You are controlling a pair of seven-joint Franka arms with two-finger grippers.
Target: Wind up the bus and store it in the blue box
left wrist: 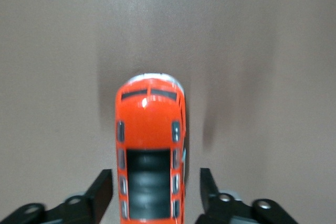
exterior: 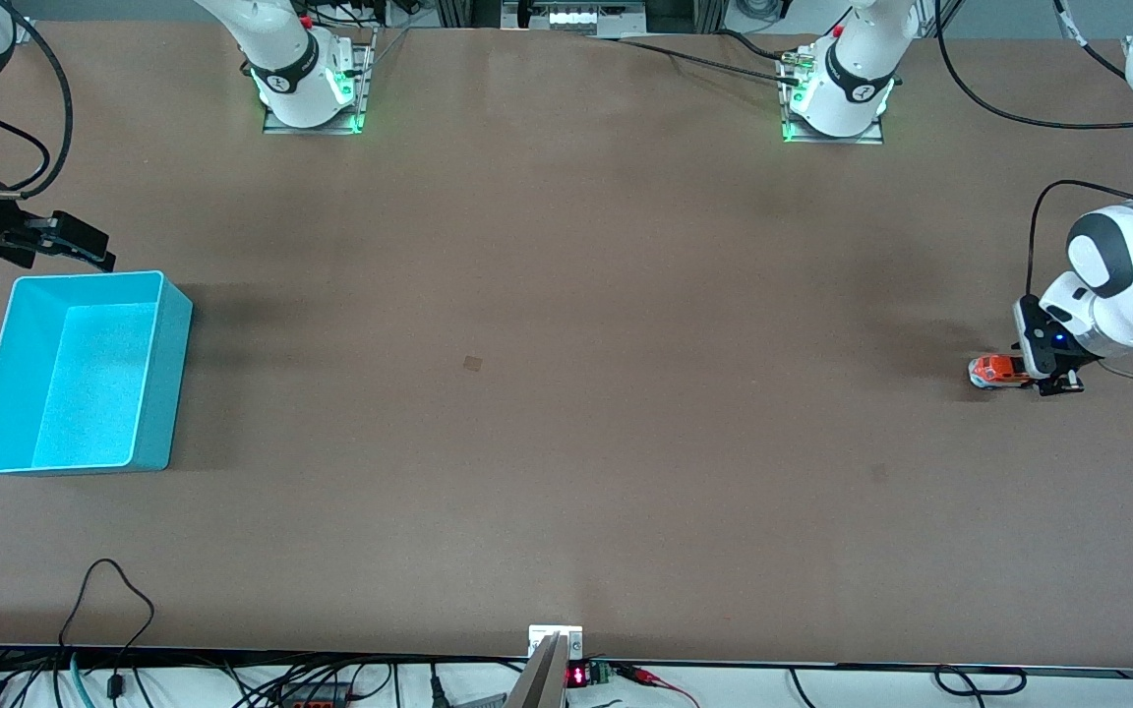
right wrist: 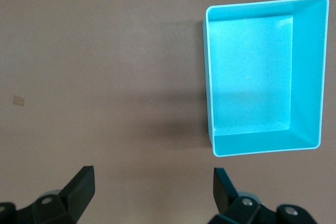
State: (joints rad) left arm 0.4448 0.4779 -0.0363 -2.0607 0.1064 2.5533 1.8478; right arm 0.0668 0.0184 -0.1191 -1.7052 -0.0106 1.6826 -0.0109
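The small orange-red bus (exterior: pixel 994 371) stands on the table at the left arm's end. Its black roof windows show from above in the left wrist view (left wrist: pixel 150 145). My left gripper (exterior: pixel 1027 378) is low around the bus's rear end, open (left wrist: pixel 155 177). One black finger (left wrist: pixel 103 187) stands on each side, and a narrow strip of table shows between each finger and the bus. The blue box (exterior: pixel 165 383) sits empty at the right arm's end (right wrist: pixel 209 77). My right gripper (exterior: pixel 85 246) hangs open beside the box's rim with nothing between its fingers (right wrist: pixel 153 174).
Both arm bases (exterior: pixel 309 93) (exterior: pixel 837 98) stand along the table edge farthest from the front camera. A small dark square mark (exterior: pixel 471 363) lies mid-table. Cables (exterior: pixel 114 600) and a clamp (exterior: pixel 555 649) line the edge nearest the front camera.
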